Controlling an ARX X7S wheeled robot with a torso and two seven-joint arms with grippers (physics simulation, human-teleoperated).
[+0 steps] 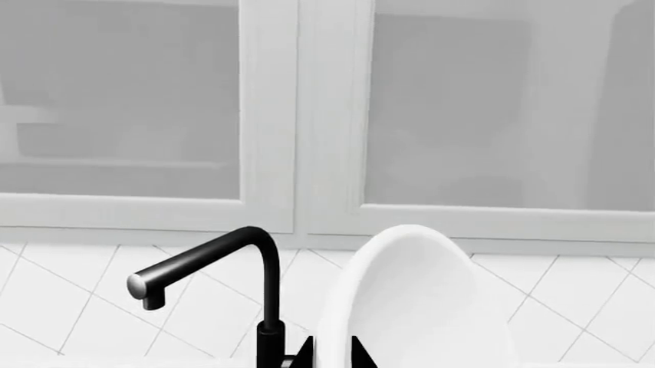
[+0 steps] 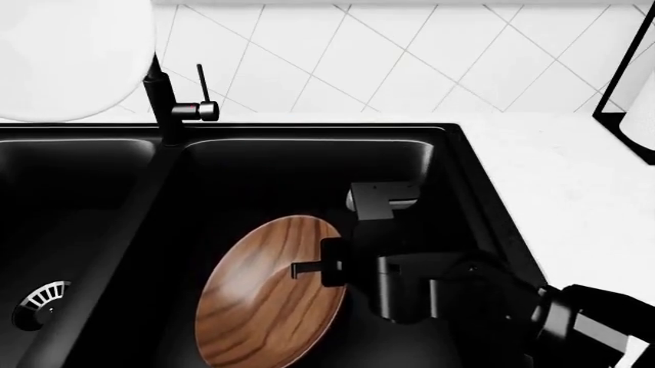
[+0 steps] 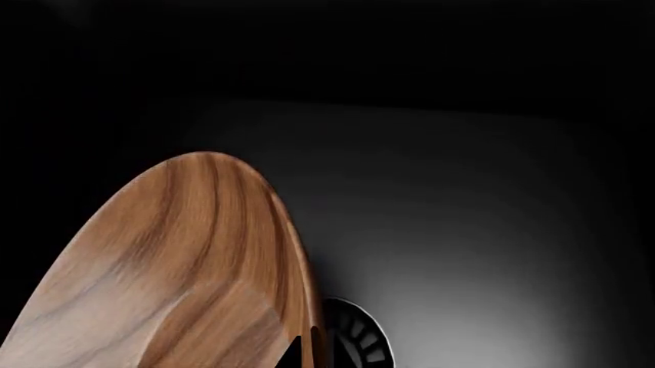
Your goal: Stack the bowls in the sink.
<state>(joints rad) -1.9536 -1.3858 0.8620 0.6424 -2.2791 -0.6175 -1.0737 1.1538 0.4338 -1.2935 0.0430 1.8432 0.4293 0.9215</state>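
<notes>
The wooden bowl (image 2: 271, 295) stands tilted on edge in the right basin of the black sink (image 2: 307, 132). My right gripper (image 2: 325, 267) is shut on its rim. In the right wrist view the bowl (image 3: 174, 268) fills the near side, with the jaw tips (image 3: 307, 353) pinching its edge. The white bowl (image 2: 61, 54) hangs high over the sink's far left, close to the head camera. In the left wrist view my left gripper (image 1: 333, 354) is shut on the white bowl's (image 1: 419, 299) rim. The left gripper itself is hidden in the head view.
The slim black faucet (image 2: 164, 92) stands behind the divider; it also shows in the left wrist view (image 1: 235, 261). A metal drain (image 2: 41, 299) lies in the left basin and another (image 3: 353, 337) behind the wooden bowl. A paper-towel stand (image 2: 634, 92) is on the white counter (image 2: 573, 176).
</notes>
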